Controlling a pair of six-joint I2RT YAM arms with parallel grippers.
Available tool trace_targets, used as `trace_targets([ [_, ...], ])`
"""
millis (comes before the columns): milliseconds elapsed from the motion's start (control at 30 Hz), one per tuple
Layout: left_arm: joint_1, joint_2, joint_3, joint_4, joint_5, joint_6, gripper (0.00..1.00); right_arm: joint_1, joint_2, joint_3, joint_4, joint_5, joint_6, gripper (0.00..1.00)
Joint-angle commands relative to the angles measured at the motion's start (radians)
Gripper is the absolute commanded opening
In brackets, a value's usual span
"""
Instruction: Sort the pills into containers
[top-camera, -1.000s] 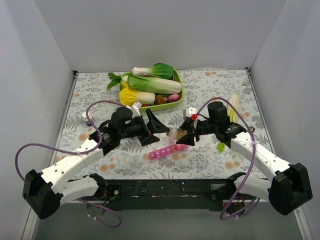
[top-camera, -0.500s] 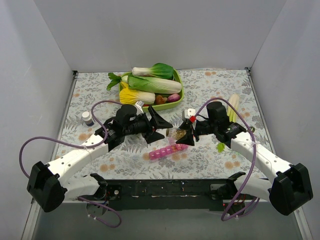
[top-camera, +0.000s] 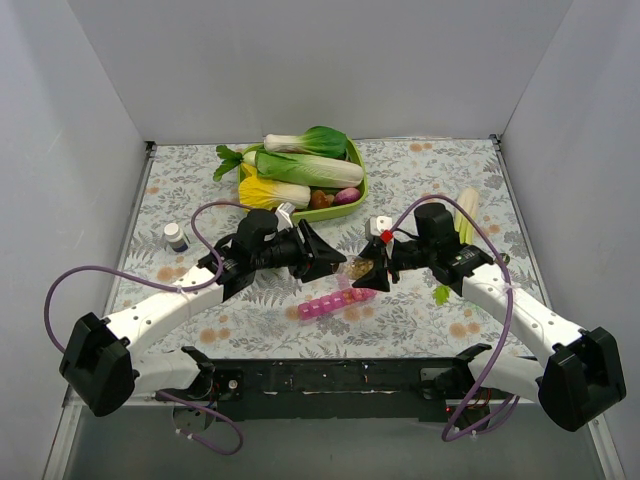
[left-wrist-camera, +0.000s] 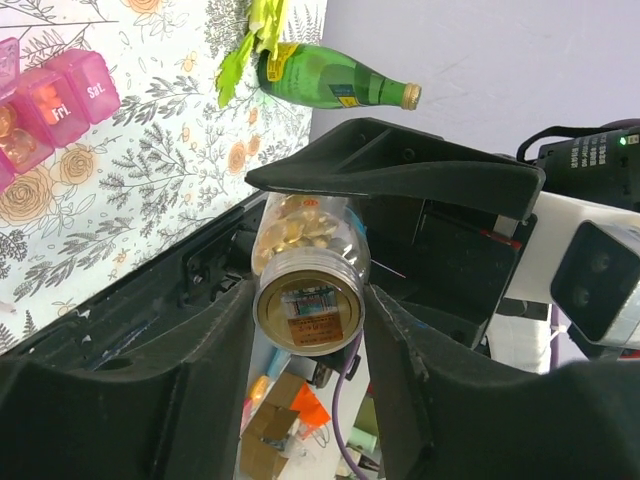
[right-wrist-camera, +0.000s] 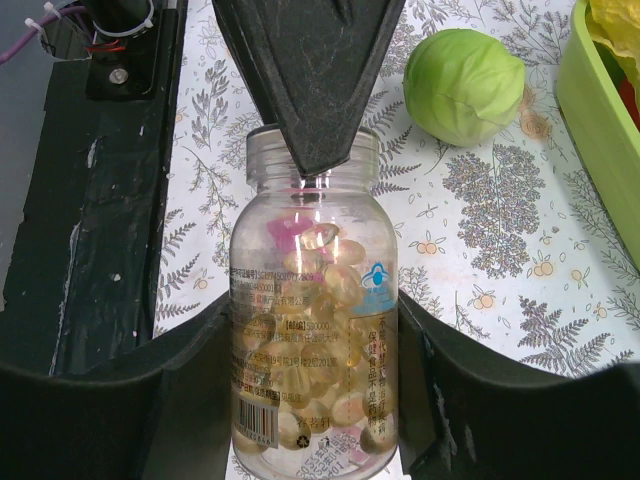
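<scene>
A clear pill bottle (right-wrist-camera: 313, 330) full of yellowish pills (right-wrist-camera: 330, 290) lies level above the table, and my right gripper (right-wrist-camera: 315, 350) is shut on its body. My left gripper (left-wrist-camera: 308, 300) is shut on the bottle's mouth end (left-wrist-camera: 308, 310), with one finger against each side. In the top view the two grippers meet at the bottle (top-camera: 352, 267), left gripper (top-camera: 330, 262) facing right gripper (top-camera: 372, 272). The pink containers strip (top-camera: 335, 298) lies just in front, under them. Some of its compartments hold brownish-orange pills (left-wrist-camera: 12, 145).
A green tray (top-camera: 358, 192) of vegetables stands behind the grippers. A small white bottle (top-camera: 176, 236) stands at the left, a leafy celery stalk lies at the right. A green ball-shaped vegetable (right-wrist-camera: 463, 85) and a green glass bottle (left-wrist-camera: 330, 85) show in the wrist views.
My left arm has moved right to the bottle, and its jaws have closed from wide open onto the bottle's mouth end. The right arm and the bottle have stayed put.
</scene>
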Motion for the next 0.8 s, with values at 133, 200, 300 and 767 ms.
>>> trace_targets([
  [133,-0.01,-0.022,-0.048,0.221,0.121,0.004,0.07,0.007,-0.016,0.02,0.059,-0.07,0.044,0.01],
  [200,-0.01,-0.026,-0.05,0.233,0.141,0.099,0.0,0.007,-0.016,0.014,0.073,-0.082,0.061,0.01],
  [300,-0.01,-0.046,-0.07,0.321,0.219,0.266,0.0,0.003,-0.014,-0.003,0.108,-0.111,0.107,0.01],
  [767,-0.065,-0.076,0.103,-0.004,0.287,1.354,0.22,-0.017,0.064,-0.098,0.484,-0.315,0.534,0.01],
])
